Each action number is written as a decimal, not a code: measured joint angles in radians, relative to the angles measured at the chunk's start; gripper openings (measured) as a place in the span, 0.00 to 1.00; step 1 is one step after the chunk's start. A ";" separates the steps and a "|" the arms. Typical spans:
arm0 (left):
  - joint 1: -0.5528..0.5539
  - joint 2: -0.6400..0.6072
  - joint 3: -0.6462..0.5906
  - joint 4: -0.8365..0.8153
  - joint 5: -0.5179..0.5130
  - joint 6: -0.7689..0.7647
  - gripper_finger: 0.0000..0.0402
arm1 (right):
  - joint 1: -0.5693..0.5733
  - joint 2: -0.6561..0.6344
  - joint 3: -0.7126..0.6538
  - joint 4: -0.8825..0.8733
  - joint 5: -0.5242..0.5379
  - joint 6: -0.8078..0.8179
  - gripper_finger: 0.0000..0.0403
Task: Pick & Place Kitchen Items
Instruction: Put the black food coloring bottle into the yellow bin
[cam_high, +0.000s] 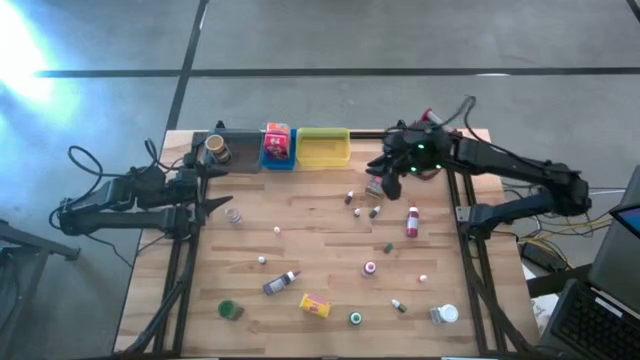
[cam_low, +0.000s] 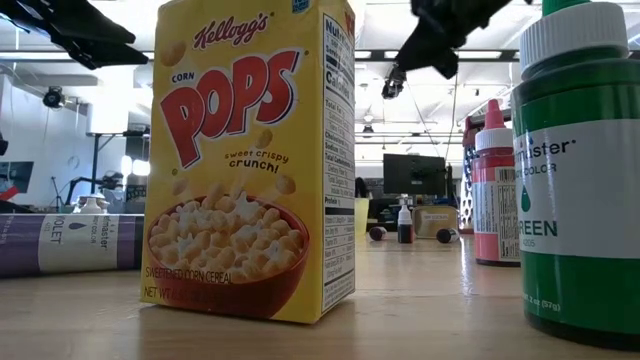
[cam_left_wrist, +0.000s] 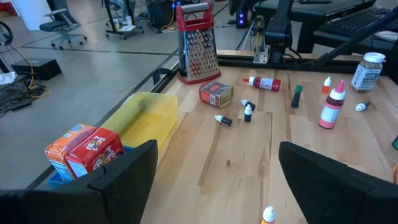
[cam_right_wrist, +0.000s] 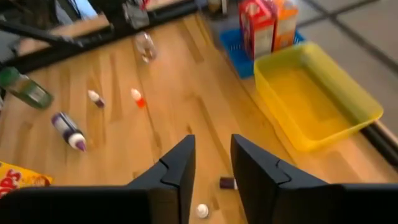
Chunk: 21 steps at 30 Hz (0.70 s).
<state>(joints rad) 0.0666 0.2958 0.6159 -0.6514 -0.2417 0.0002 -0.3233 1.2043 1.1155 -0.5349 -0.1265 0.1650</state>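
a: pictured: the right gripper (cam_high: 385, 170) hangs over the back of the table (cam_high: 320, 255), just beside the yellow tray (cam_high: 323, 148). which step is this?

b: its fingers (cam_right_wrist: 180, 171) stand a little apart with nothing between them. the yellow tray is bare inside, so by my reading this is a gap between items, either a release or a reach for a fresh one; which, i cannot tell.

a: and the left gripper (cam_high: 215, 205)?

b: waiting at the table's left edge, fingers (cam_left_wrist: 124, 174) spread wide, holding nothing.

a: where are the kitchen items?

b: mostly loose across the wood: a red-capped bottle (cam_high: 412, 222) lying right of centre, a small yellow box (cam_high: 315, 306) near the front, a green-capped jar (cam_high: 229, 310) at front left, tiny bottles scattered between. a red box (cam_high: 276, 146) already sits in the blue tray (cam_high: 278, 160), and a jar (cam_high: 216, 148) in the grey tray (cam_high: 232, 152).

a: the next move?

b: likely a drop onto one of the small pieces just below the right gripper, such as the white-capped dark bottle (cam_right_wrist: 227, 183), with the fingers set wider first. they are tiny and round, so a centred pinch matters.
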 joint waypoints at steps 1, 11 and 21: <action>0.000 0.000 0.000 0.000 0.000 0.000 0.85 | 0.000 0.026 0.023 -0.023 0.000 0.000 0.27; 0.000 0.000 0.000 -0.001 0.000 0.000 0.85 | 0.000 0.255 0.233 -0.275 -0.002 0.000 0.35; 0.000 0.000 0.000 0.000 0.000 0.000 0.85 | 0.003 0.392 0.276 -0.333 -0.005 0.012 0.34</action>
<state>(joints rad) 0.0666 0.2958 0.6163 -0.6518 -0.2413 0.0002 -0.3206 1.5966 1.3918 -0.8680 -0.1314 0.1772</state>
